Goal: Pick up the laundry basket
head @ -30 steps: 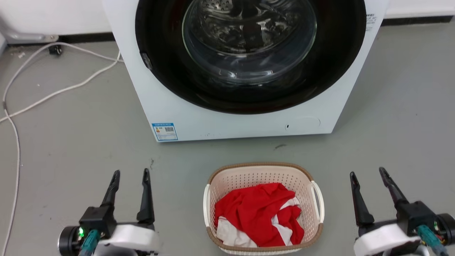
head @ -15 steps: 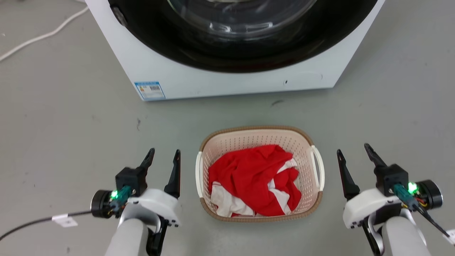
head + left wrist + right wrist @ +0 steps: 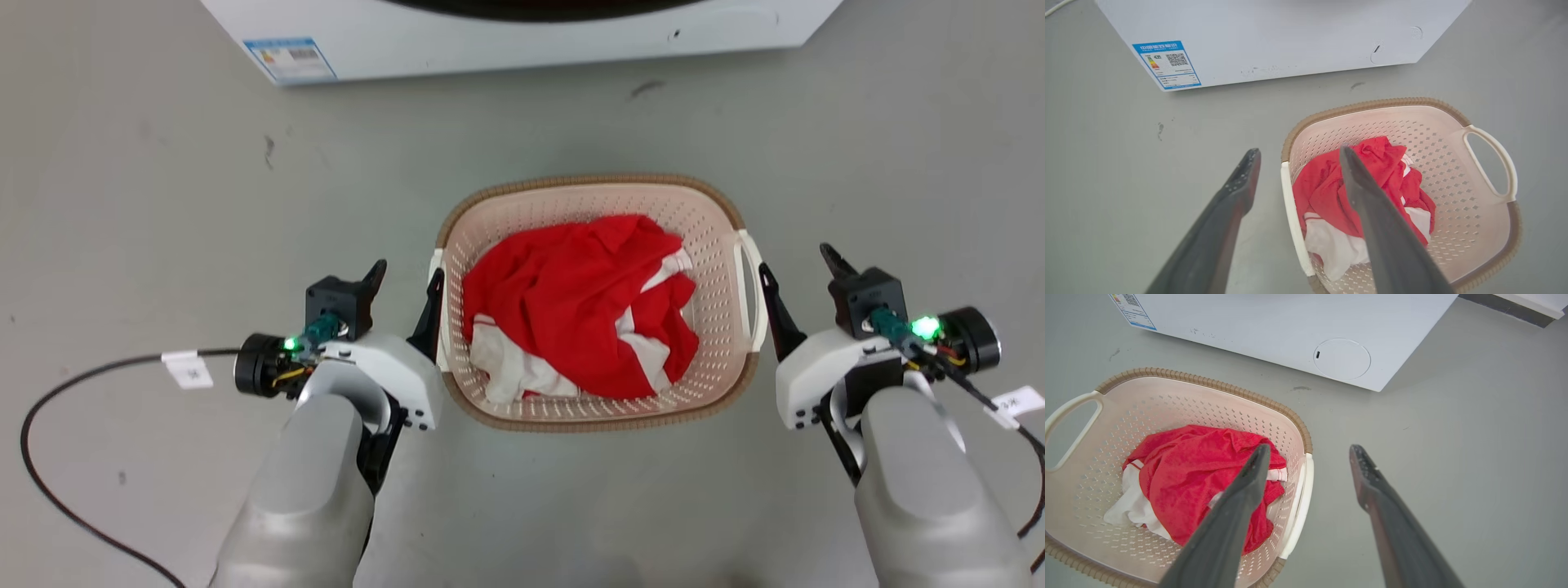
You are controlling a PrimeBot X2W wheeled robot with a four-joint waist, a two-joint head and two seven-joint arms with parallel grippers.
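The left tool (image 3: 408, 271) has its two dark fingers parted and holds nothing. In its wrist view one finger lies outside the basket's left handle (image 3: 1292, 220) and the other over the inside. The right tool (image 3: 793, 258) is spread wide in the same way and empty, its fingers to either side of the right handle (image 3: 1300, 506). A small green light glows on each wrist.

Between them the laundry basket (image 3: 596, 178) stands on the floor, cream and perforated with a brown woven-look rim. A crumpled red and white garment (image 3: 571, 294) lies inside.

White tags (image 3: 188, 369) hang on the wrist cables; they carry dark marks too small to read. The black cable (image 3: 49, 457) loops over the floor at the left.

Beyond the basket is the white washer (image 3: 522, 33). At its lower left is a blue-bordered sticker (image 3: 1166, 64) with a Chinese heading, coloured rating bars and a QR code; the fine print is illegible. At the lower right is a round cover (image 3: 1342, 359).

The floor (image 3: 122, 163) is smooth grey, with a few dark scuffs (image 3: 649, 86). A dark skirting (image 3: 1502, 304) runs at the far right.
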